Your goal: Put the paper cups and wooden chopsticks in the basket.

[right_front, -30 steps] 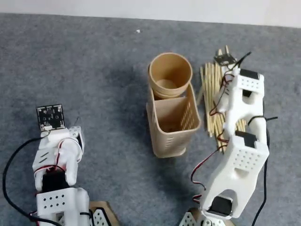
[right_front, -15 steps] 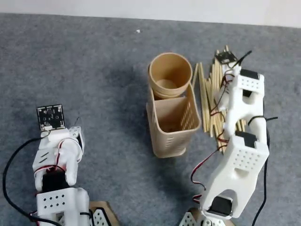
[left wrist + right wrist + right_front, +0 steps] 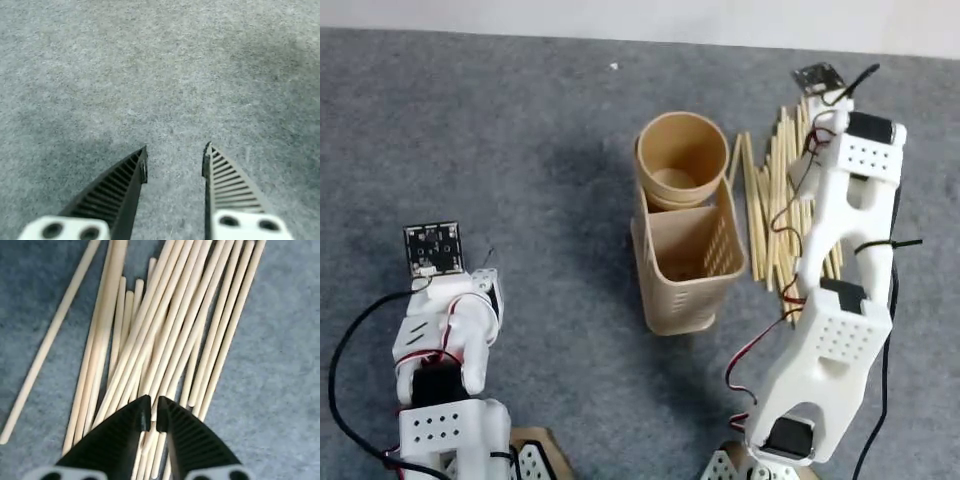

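Where the arm bases sit at the near edge, brown board (image 3: 542, 440) pokes out. Left gripper (image 3: 176, 152) hangs by the near-left corner, jaws half open, over grey carpet (image 3: 520, 150). Mid-surface: basket (image 3: 685, 300), paper cup (image 3: 665, 135) standing in its far end. Just beside it toward the right edge, wooden chopsticks (image 3: 775, 210) fanned on carpet. Right gripper (image 3: 152, 410) over the pile, jaws a slit apart. Pale strip (image 3: 620, 15) along the far edge.

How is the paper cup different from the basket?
The paper cup is round with smooth sides; the basket is boxy with slits in its walls. The basket stands on the grey carpet, while the paper cup sits at its far end and pokes up above its rim. The basket is the bigger one. Both are tan, upright and open on top.
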You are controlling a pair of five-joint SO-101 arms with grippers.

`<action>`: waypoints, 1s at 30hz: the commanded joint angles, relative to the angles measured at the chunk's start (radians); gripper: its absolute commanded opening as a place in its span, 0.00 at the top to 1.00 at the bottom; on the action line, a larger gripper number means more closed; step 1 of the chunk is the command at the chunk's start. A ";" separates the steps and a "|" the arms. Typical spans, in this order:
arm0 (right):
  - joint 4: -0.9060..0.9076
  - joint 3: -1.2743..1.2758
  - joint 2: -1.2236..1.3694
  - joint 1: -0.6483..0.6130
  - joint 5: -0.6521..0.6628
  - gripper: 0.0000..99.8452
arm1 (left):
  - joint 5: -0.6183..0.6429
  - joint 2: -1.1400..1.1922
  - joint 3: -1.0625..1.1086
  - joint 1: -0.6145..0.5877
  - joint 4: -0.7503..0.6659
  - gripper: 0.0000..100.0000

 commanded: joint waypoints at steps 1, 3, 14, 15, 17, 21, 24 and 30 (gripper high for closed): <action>-0.035 -0.013 0.007 -0.035 0.009 0.96 | -0.006 -0.010 -0.007 0.018 -0.017 0.80; -0.038 0.005 0.041 -0.048 0.009 0.93 | -0.006 -0.010 -0.007 0.018 -0.017 0.80; -0.041 -0.113 0.205 -0.047 -0.055 0.93 | -0.006 -0.010 -0.007 0.019 -0.017 0.80; -0.041 -0.114 0.211 -0.047 -0.055 0.94 | -0.006 -0.010 -0.007 0.019 -0.017 0.80; -0.041 -0.113 0.226 -0.047 -0.052 0.96 | -0.006 -0.010 -0.007 0.019 -0.017 0.80; -0.041 -0.116 0.251 -0.047 -0.051 0.96 | -0.006 -0.010 -0.007 0.019 -0.017 0.80; -0.033 -0.114 0.255 -0.047 -0.052 0.92 | -0.006 -0.010 -0.007 0.019 -0.017 0.80; 0.039 -0.122 0.248 -0.056 -0.054 0.84 | -0.006 -0.010 -0.007 0.021 -0.017 0.80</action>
